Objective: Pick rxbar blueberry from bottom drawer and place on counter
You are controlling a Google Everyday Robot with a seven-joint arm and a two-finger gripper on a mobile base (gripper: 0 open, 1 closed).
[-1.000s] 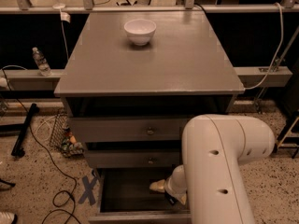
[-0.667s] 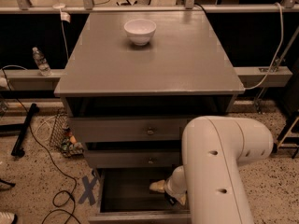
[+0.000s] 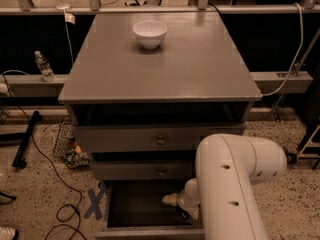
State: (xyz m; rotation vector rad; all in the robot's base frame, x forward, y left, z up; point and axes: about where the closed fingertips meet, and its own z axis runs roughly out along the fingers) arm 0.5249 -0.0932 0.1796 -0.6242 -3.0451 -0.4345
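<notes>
We are seeing a slight lowering of the arm against the frames from a second ago: the bulky white rounded robot arm (image 3: 235,179) is staying bent down in front of the cabinet, and the gripper (image 3: 183,208) at its end is still sitting inside the deep grey wooden bottom drawer (image 3: 131,209), over at its right side near the front edge. The drawer is standing pulled open, its inside dark. We are not making out the dark-wrapped rxbar blueberry anywhere in it; it is likely lying under or right beside the gripper, hidden by the wrist and the shadow. The gripper is open, but we cannot tell whether it is holding anything. A pale tan piece (image 3: 170,199) is showing just left of the wrist, and we cannot tell what it is. The broad smooth grey counter (image 3: 200,74) is carrying only the small round white bowl (image 3: 150,33) toward its back, so no bar is lying up there yet. We are reading the slow lowering as the grasp step going on down in the drawer, with the lift out and the placing on the counter not yet done, so we are tagging the task as roughly at its midpoint
</notes>
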